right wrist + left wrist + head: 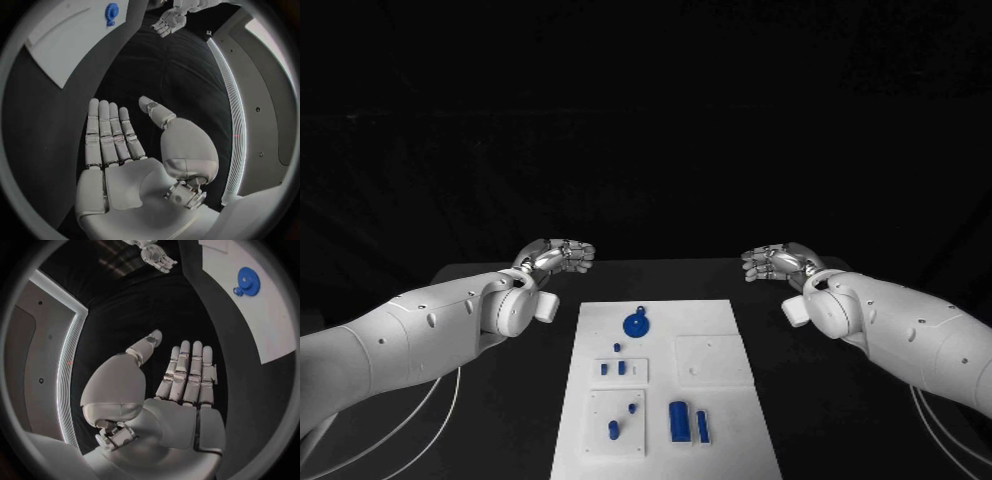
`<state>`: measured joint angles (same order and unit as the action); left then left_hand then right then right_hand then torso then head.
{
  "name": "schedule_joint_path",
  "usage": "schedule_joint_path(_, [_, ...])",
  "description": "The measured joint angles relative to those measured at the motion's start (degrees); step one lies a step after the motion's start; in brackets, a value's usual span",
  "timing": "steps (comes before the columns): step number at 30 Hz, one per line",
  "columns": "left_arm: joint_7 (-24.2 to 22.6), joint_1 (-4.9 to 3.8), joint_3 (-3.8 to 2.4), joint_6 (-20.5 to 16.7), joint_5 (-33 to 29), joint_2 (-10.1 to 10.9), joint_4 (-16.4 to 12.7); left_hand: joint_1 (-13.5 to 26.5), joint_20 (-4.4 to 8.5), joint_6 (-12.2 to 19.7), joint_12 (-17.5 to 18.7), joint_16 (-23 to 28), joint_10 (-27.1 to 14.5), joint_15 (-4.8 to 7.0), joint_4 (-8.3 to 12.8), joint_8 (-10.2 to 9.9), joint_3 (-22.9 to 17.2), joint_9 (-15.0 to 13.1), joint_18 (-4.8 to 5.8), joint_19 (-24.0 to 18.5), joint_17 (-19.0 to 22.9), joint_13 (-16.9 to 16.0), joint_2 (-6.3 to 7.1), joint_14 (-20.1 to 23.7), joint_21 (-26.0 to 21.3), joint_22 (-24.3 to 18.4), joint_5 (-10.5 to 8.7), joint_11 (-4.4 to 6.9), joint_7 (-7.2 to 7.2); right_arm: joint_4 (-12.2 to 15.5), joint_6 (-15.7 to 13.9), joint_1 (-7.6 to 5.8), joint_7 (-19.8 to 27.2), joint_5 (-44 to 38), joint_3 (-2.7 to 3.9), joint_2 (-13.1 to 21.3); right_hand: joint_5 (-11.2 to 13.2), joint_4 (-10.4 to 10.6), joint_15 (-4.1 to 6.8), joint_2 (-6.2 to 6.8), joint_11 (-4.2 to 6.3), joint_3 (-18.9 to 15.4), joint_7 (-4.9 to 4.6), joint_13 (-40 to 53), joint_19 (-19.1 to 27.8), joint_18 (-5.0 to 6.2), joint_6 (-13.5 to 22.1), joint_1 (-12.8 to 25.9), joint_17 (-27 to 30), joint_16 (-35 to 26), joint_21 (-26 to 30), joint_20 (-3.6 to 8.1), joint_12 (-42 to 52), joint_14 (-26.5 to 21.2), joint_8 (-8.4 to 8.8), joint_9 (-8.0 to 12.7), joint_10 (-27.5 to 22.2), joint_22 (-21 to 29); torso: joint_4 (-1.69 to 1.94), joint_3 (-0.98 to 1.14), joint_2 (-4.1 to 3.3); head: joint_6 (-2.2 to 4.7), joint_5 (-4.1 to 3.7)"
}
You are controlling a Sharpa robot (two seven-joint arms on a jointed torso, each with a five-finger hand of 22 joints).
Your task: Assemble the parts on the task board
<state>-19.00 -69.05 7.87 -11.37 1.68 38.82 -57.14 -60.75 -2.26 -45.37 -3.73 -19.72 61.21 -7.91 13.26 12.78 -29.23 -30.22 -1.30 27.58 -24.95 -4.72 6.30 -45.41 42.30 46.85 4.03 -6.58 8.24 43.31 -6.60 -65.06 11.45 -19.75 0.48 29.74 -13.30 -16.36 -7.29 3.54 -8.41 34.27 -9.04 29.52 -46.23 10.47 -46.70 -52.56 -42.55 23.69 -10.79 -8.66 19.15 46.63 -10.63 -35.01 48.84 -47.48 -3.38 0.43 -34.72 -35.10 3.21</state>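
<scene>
The task board [666, 388] lay at the table's [488, 275] near edge, blue parts [635, 324] on it; left hand [557, 257] and right hand [777, 263] hovered beyond its far corners, fingers straight, holding nothing.

A black table [488, 420] spreads beneath everything, with thin white cables [423, 400] trailing across its near left side.

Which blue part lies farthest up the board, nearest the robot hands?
The round, gear-like part, alone at the far end of the board. The other blue parts are small pegs and cylinders lying farther back, toward the robot's body.
</scene>
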Motion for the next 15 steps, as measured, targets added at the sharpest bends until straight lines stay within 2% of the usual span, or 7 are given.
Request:
schedule_joint_path(2, [-0.16,-0.01,-0.03,0.00,-0.48,-0.17,0.33,1.23,-0.53,2.19,0.02,1.45,-3.49,-0.25,-0.47,-1.07,0.78,0.48,0.87,-2.03,0.63,0.81,1.18,2.43,-1.08,-0.15,-0.33,0.45,-0.98,0.01,0.39,0.09,0.48,0.49,0.14,-0.70,-0.47,-0.05,-0.51,0.00,-0.29,-1.58,0.44,-4.25,2.29,-0.30,1.74,0.00,3.17,-3.76,1.85,-0.90,-4.20,-1.99,0.62,0.50,-0.83,1.34,0.13,0.03,0.14,0.27,0.25])
schedule_joint_path(5, [-0.34,0.01,-0.03,0.00,-1.05,-0.67,0.80,1.90,-1.11,3.04,0.02,2.20,-5.78,-0.56,-0.93,-1.30,0.98,0.63,0.88,-3.32,0.96,0.92,1.75,3.60,-1.49,-0.13,-0.33,0.78,-1.64,0.38,0.95,0.19,1.14,1.11,0.21,-0.93,-0.91,-0.18,-0.68,-0.02,-0.29,-3.53,0.35,-9.04,3.73,-0.29,2.54,-0.02,6.63,-6.77,2.90,-1.76,-8.24,-2.94,0.67,0.87,-0.67,2.13,0.25,0.15,0.33,0.57,0.62])
schedule_joint_path(6, [-0.35,0.01,-0.03,0.00,-1.10,-0.74,0.79,2.78,-0.94,5.08,0.06,3.02,-8.43,-0.17,-1.74,-1.80,2.17,1.97,0.87,-4.56,2.06,1.08,1.53,5.62,-3.37,-2.13,-0.58,1.05,-1.89,0.43,0.99,0.20,1.18,1.14,0.21,-0.93,-0.52,0.69,-0.34,-0.50,0.13,-5.48,0.71,-10.93,6.18,-0.53,4.97,2.02,9.01,-7.93,3.42,-1.41,-9.36,-5.00,1.03,2.72,-2.40,4.54,0.25,0.20,0.38,0.63,0.68])
schedule_joint_path(7, [-0.35,0.01,-0.03,0.00,-1.10,-0.75,0.76,4.73,-0.63,9.41,0.51,4.81,-14.03,0.67,-3.03,-2.98,5.03,4.95,0.88,-7.04,4.50,1.47,0.77,9.88,-7.46,-6.85,-1.05,1.63,-2.56,0.43,0.99,0.22,1.17,1.14,0.20,-0.93,0.80,2.26,0.34,-0.93,0.98,-8.50,1.42,-13.12,10.30,-1.72,9.23,7.15,12.59,-9.65,4.22,-0.47,-10.60,-9.14,1.98,6.02,-6.95,8.88,0.25,0.20,0.38,0.64,0.68])
schedule_joint_path(8, [-0.30,0.03,-0.03,-0.02,-1.10,-0.68,0.69,10.10,-0.18,15.19,1.08,7.21,-21.58,1.80,-4.68,-4.58,8.90,8.98,0.88,-10.32,7.76,2.00,-0.20,15.56,-13.04,-13.21,-1.57,2.43,-3.45,0.44,0.94,0.22,1.14,1.14,0.19,-0.90,2.80,4.50,1.35,-1.40,2.15,-12.66,2.66,-15.87,16.00,-3.18,15.23,14.53,17.46,-11.95,5.29,0.87,-12.06,-15.01,3.36,10.62,-13.57,15.04,0.26,0.20,0.39,0.64,0.68])
schedule_joint_path(11, [-0.24,0.31,-0.34,-0.33,-1.09,-0.28,-0.19,28.87,0.79,26.98,2.10,12.10,-37.04,4.19,-8.05,-7.79,16.85,17.25,0.87,-17.07,14.46,3.06,-2.61,27.23,-24.49,-26.29,-2.55,4.05,-5.32,1.39,0.60,0.28,1.08,1.20,0.17,-0.48,6.91,9.13,3.75,-2.24,4.61,-21.12,5.18,-21.25,27.81,-6.13,27.54,29.41,27.27,-16.55,7.43,3.96,-14.87,-27.35,6.19,20.12,-27.31,27.67,0.43,0.14,0.53,0.60,0.30])
schedule_joint_path(15, [-0.32,1.26,-1.14,-1.62,-1.09,0.33,-3.54,44.13,1.47,35.87,2.72,15.79,-48.73,5.99,-10.57,-10.19,22.83,23.53,0.85,-22.13,19.54,3.86,-4.42,36.02,-33.11,-36.24,-3.20,5.26,-6.73,4.59,-0.58,0.72,1.21,1.72,0.09,0.77,9.99,12.63,5.45,-2.87,6.43,-27.48,7.06,-25.26,36.73,-7.50,36.83,40.53,34.67,-20.01,9.07,6.23,-16.93,-36.67,8.34,27.33,-37.73,37.26,1.18,0.00,1.27,0.60,-0.83])
